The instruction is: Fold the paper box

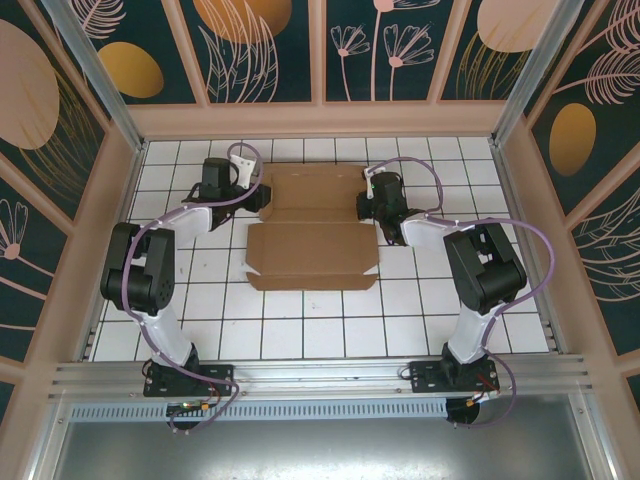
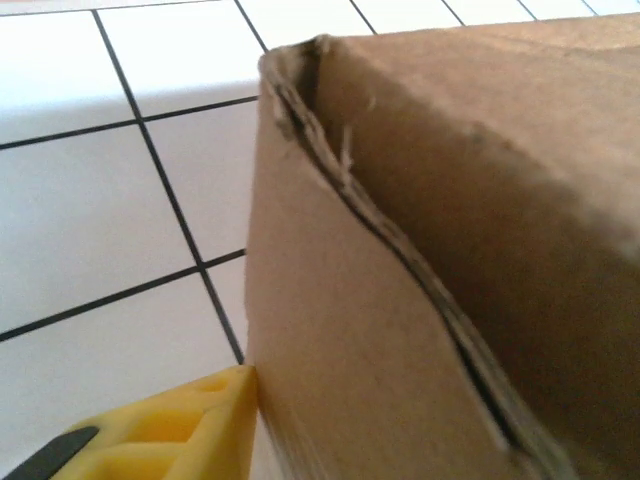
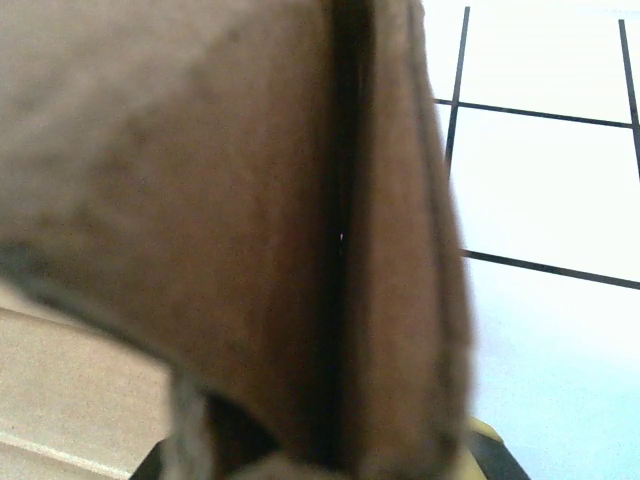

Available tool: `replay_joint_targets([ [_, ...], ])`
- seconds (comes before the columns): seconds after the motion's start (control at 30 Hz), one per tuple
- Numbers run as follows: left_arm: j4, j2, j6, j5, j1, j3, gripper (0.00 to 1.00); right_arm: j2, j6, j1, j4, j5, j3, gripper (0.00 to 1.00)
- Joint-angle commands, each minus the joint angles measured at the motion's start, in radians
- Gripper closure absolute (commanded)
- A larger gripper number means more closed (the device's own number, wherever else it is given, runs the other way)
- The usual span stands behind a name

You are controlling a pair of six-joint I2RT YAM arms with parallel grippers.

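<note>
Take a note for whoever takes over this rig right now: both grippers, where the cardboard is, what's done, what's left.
Right gripper: jaws shut on the far right edge of the paper box; in its wrist view the cardboard runs down between them.
Left gripper: at the box's far left edge, one yellow finger beside a doubled cardboard edge; can't tell whether open or shut.
Box: mid-table, the far half a tray with raised walls, with the near panel lying flat.
Done: both arms are at the far side edges.
Left: mainly folding the lid closed; it is not yet a closed box.

Black-and-white arms (image 1: 140,275), purple cables (image 1: 256,172)
</note>
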Motion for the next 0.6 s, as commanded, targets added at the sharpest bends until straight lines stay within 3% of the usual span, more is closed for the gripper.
replay_joint_targets([
  [0.0, 0.046, 0.022, 0.015, -0.038, -0.003, 0.02, 0.69, 0.011, -0.018, 0.014, -0.122, -0.045, -0.032, 1.0],
  [0.1, 0.051, 0.021, 0.005, -0.109, -0.012, 0.007, 0.81, 0.007, -0.017, 0.014, -0.126, -0.03, -0.033, 1.0],
  [0.37, 0.047, 0.002, -0.051, -0.334, -0.047, -0.026, 1.0, -0.021, 0.014, 0.02, -0.121, 0.023, -0.045, 1.0],
  [0.57, 0.028, -0.008, -0.153, -0.486, -0.063, -0.051, 1.0, -0.055, 0.086, 0.032, -0.124, 0.095, -0.048, 1.0],
])
